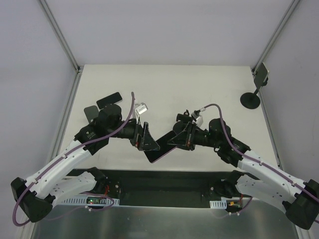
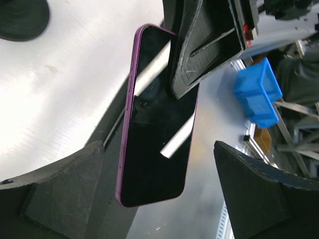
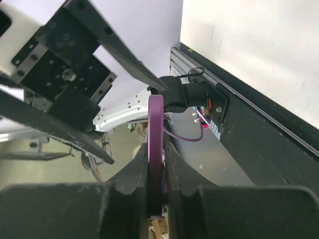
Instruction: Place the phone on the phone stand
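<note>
The phone (image 1: 159,153), black-faced with a purple rim, hangs tilted in the air over the table's near edge, between the two arms. My right gripper (image 1: 175,139) is shut on its upper end; in the right wrist view the phone (image 3: 155,129) stands edge-on, clamped between the fingers (image 3: 130,184). My left gripper (image 1: 149,142) is open with its fingers on either side of the phone's lower end (image 2: 157,149), not touching it. The phone stand (image 1: 250,99), with disc base, pole and clamp head, stands mid-table, just behind my right gripper. Its base (image 2: 22,17) shows in the left wrist view.
The white table (image 1: 164,89) is enclosed by white walls with aluminium frame posts (image 1: 62,35). A black gutter (image 1: 164,181) runs along the near edge between the arm bases. A blue bin (image 2: 256,92) sits beyond the table in the left wrist view.
</note>
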Available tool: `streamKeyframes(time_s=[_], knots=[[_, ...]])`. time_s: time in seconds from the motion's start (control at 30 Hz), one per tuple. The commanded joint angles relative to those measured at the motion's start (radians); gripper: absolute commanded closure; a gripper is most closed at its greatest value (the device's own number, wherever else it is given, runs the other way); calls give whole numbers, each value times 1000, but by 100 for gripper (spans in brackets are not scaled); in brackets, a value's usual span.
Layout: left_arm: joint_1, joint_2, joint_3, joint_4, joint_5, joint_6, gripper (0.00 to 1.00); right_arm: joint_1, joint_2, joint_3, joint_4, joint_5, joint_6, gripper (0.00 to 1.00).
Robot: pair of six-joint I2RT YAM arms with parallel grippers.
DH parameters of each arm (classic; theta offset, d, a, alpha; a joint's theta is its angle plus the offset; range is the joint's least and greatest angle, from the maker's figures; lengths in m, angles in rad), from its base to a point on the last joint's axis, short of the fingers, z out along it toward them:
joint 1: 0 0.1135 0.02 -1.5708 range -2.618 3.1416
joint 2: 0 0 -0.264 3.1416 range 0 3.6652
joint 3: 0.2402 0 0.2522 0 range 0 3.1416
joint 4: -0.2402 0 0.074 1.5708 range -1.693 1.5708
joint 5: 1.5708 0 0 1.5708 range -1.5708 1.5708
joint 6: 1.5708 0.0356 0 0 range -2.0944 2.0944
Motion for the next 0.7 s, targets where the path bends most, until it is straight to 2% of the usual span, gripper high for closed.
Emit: streamKeyframes(time_s=[0.0,0.07,0.1,0.2,0.33,0.53,0.6,0.67], knots=[[-9,30,-3,54,177,34,14,1,-39,101,49,-109,-166,99],[-21,43,-5,68,232,43,21,3,-34,125,24,-126,-211,99],[-24,46,-6,74,248,39,31,3,-30,132,15,-138,-243,99],[-31,43,-19,106,294,19,49,1,-18,155,4,-149,-295,99],[-31,41,-45,138,331,10,64,12,11,178,3,-168,-357,99],[-35,40,-59,195,380,-21,73,66,62,228,-2,-172,-446,99],[-35,34,-48,196,398,-22,89,101,67,253,-29,-139,-473,99],[-35,17,-45,196,392,-22,100,125,78,270,-57,-119,-510,99]])
